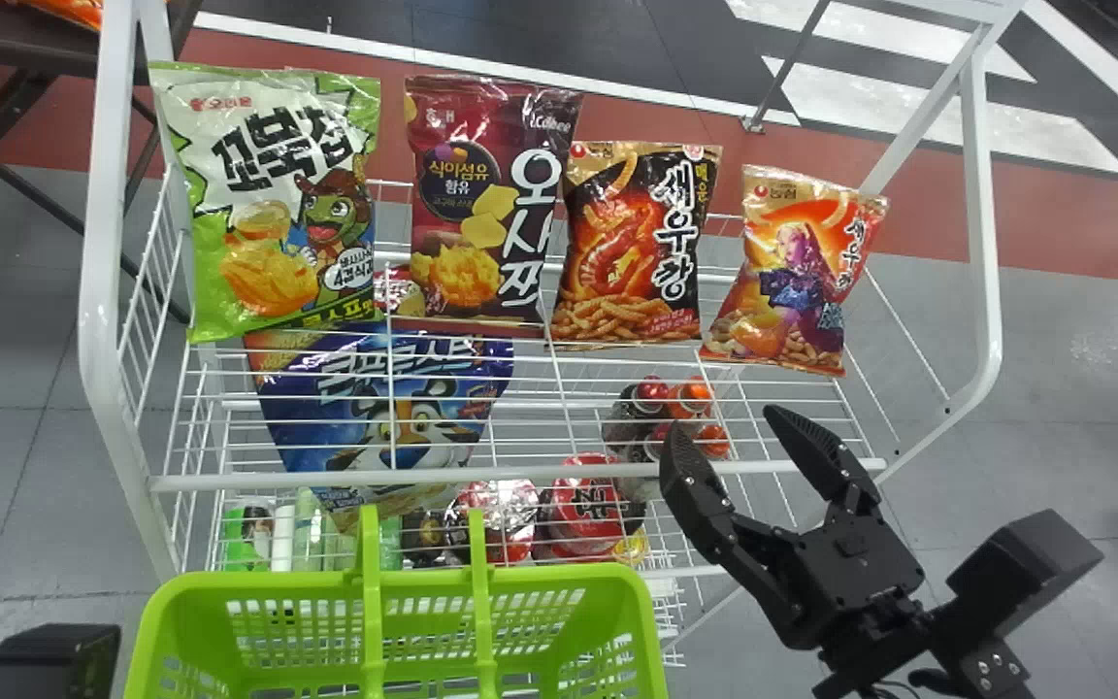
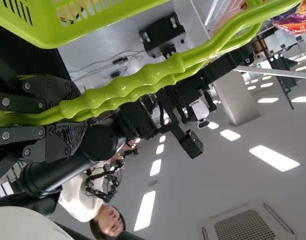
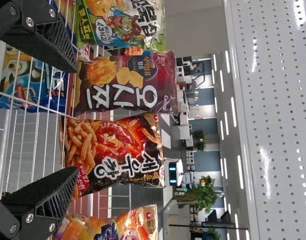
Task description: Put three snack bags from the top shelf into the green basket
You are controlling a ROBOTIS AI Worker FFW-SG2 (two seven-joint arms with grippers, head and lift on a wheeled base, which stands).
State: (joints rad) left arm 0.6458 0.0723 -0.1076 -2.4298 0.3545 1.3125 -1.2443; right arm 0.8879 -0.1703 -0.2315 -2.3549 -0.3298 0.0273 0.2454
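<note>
At four o'clock in the head view, the robot's right arm (image 1: pixel 991 655) is black, with a boxy housing (image 1: pixel 1025 568) and silvery screws. The right end effector (image 1: pixel 726 422) has tapering, textured fingers; at nine o'clock in the left wrist view, round-headed screws stud the left end effector (image 2: pixel 75 114).

We see four glossy upright bags on the white wire top shelf (image 1: pixel 569 475): a green-and-white bag (image 1: pixel 278 204) at ten o'clock, maroon bag (image 1: pixel 481 209) at eleven, black-and-red bag (image 1: pixel 632 248) at one, tilted orange bag (image 1: pixel 792 277) at two. Our bright-green plastic basket (image 1: pixel 588 579) is at seven.
</note>
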